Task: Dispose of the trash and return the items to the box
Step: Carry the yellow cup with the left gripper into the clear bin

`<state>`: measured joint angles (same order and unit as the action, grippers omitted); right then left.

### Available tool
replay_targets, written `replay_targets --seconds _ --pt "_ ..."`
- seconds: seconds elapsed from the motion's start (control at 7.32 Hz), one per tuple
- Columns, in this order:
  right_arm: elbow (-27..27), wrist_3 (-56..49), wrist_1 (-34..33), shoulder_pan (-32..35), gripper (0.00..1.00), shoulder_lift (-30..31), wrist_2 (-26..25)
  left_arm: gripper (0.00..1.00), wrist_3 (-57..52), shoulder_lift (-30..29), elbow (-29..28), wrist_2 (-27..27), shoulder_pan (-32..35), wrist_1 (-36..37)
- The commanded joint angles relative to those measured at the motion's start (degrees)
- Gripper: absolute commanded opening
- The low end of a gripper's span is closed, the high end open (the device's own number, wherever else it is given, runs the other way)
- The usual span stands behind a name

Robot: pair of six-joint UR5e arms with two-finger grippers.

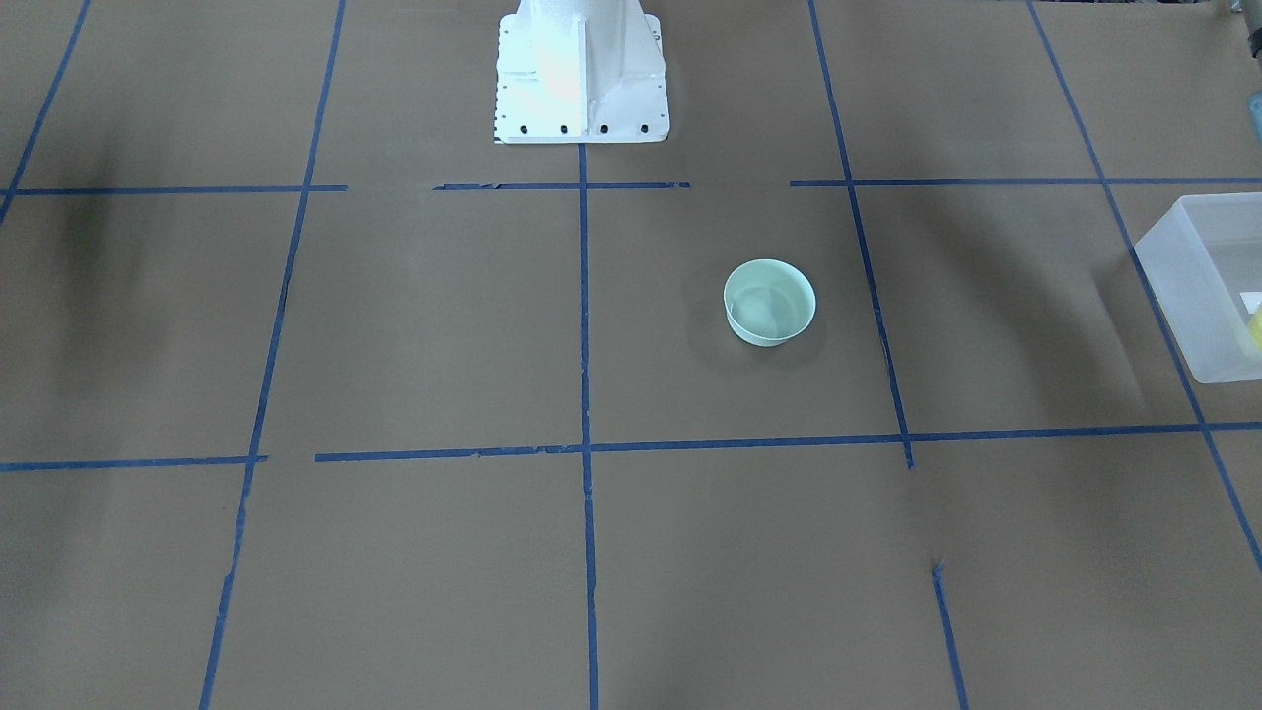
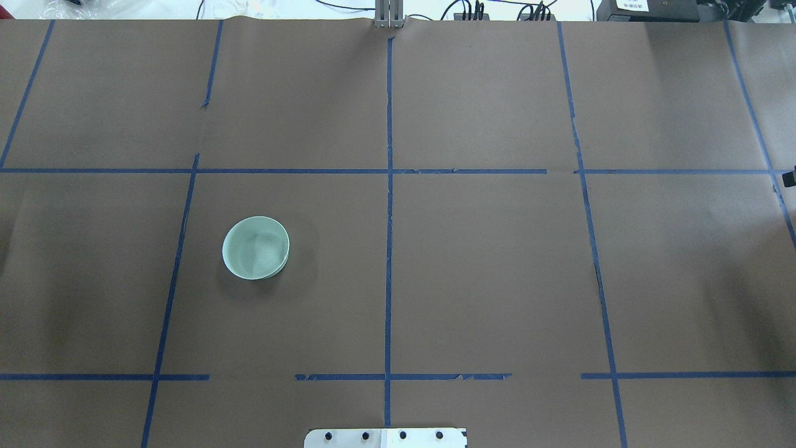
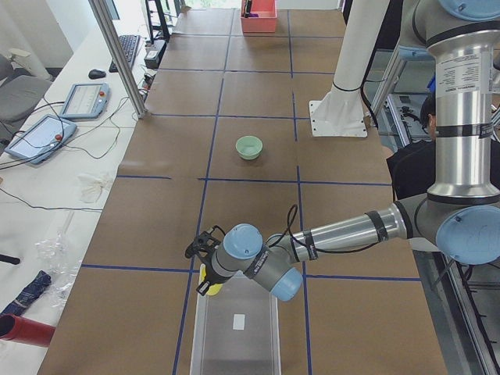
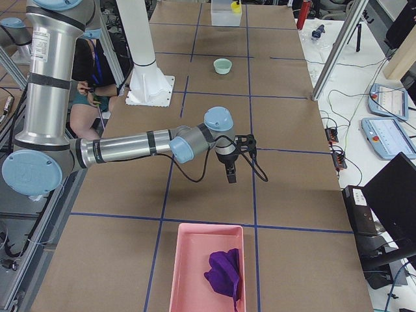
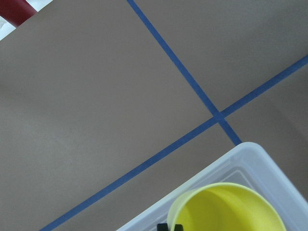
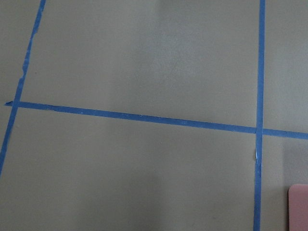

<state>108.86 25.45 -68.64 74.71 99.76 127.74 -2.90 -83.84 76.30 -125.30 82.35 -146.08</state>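
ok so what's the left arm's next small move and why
Probably nudge the left gripper further over the translucent bin before any release: the yellow cup it holds sits right at the bin's corner rim, so dropping now might catch the edge.

1 ea.: bowl [image 1: 770, 302], cup [image 5: 231, 211], box [image 3: 234, 353], tray [image 4: 187, 261] (prob. 1 cloth [image 4: 224, 273]).

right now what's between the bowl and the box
Only bare paper crossed by blue tape; nothing stands between the bowl and the box. The front-facing view shows it best.
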Motion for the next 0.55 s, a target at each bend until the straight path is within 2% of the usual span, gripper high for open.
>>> replay_targets --seconds 0.0,0.14,0.27,0.41 --pt "0.0 0.0 0.0 0.0 1.0 0.0 0.0 0.02 3.4 0.3 0.0 0.0 -2.9 -2.4" --pt "0.0 0.0 0.0 0.0 1.0 0.0 0.0 0.48 2.6 0.3 -0.1 0.1 -2.9 -2.4" --pt "0.0 0.0 0.1 0.0 1.0 0.0 0.0 0.99 0.5 0.3 0.0 0.2 -2.9 -2.4" --pt "0.0 0.0 0.1 0.0 1.0 0.0 0.0 1.0 0.3 0.4 0.7 0.1 -2.8 -2.2"
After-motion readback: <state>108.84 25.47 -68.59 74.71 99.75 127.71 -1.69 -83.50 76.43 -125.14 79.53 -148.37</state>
